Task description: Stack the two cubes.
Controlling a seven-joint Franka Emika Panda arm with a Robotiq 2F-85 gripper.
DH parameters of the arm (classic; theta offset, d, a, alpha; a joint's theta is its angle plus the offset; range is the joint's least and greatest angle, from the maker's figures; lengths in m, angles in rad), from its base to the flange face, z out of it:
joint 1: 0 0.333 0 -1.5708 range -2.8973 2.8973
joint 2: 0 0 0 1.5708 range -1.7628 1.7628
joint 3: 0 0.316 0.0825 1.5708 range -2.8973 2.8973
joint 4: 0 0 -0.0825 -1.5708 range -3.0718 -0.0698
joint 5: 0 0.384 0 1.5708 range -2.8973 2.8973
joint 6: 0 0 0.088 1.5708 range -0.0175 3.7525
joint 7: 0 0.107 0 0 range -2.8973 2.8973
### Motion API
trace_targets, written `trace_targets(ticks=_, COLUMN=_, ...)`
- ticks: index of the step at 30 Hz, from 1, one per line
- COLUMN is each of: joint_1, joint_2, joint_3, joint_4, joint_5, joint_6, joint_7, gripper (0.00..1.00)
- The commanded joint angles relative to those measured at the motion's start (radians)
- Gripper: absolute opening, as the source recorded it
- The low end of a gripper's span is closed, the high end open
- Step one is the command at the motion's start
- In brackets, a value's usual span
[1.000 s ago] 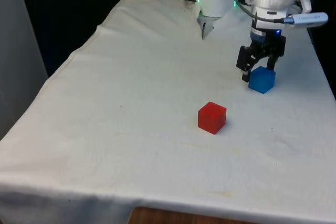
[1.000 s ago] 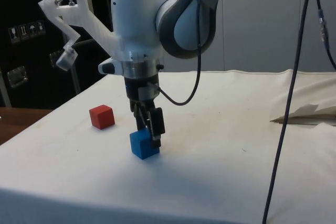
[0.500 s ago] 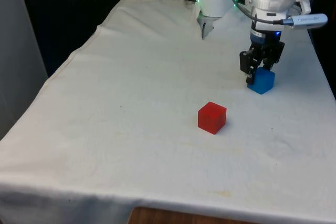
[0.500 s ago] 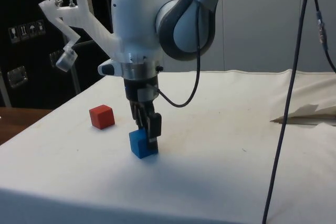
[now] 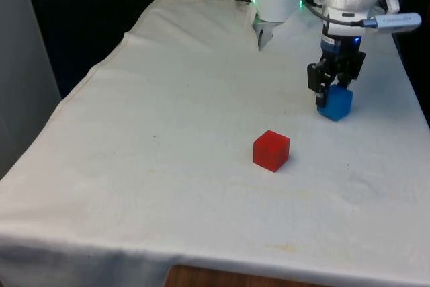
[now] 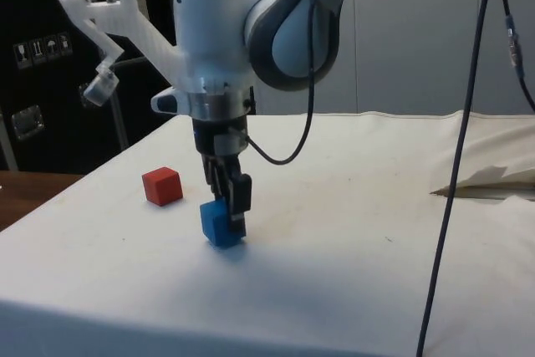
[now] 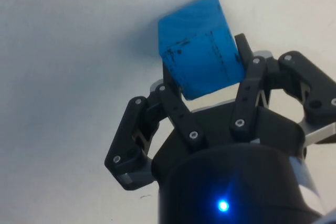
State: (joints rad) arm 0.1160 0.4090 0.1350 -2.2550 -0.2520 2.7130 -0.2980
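Note:
The blue cube [image 5: 337,104] is at the front view's right, far side of the table, with my gripper [image 5: 330,95] shut on it from above. From the side, the gripper [image 6: 227,211] pinches the blue cube [image 6: 216,225] just at or barely above the cloth. In the wrist view the blue cube [image 7: 197,45] sits slightly skewed between the two black fingers of the gripper [image 7: 205,66]. The red cube [image 5: 271,150] rests alone on the cloth nearer the table's middle, well apart from the gripper; it also appears as the red cube [image 6: 161,186] in the side view.
A black cable [image 6: 458,173] hangs down over the table in the side view. A crumpled fold of the cloth [image 6: 489,180] lies beyond it. The table's cloth edge [image 5: 87,78] runs along the front view's left.
The fingers have closed from wide open onto the blue cube. The gripper and cube have shifted slightly towards the red cube in the side view.

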Motion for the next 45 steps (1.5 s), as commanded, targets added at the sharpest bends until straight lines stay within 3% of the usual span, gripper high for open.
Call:
trace_targets(ticks=1, joint_1=-0.001, joint_2=-0.011, joint_3=0.001, joint_4=-0.002, joint_5=0.002, joint_6=-0.010, joint_7=-0.001, gripper=0.04)
trace_targets(ticks=25, joint_1=-0.018, joint_2=-0.090, joint_3=-0.009, joint_4=0.056, joint_5=0.027, joint_6=-0.121, joint_7=-0.003, gripper=0.04)
trace_targets(ticks=45, joint_1=-0.020, joint_2=-0.124, joint_3=-0.024, joint_4=0.081, joint_5=0.042, joint_6=-0.153, joint_7=0.065, gripper=0.04)
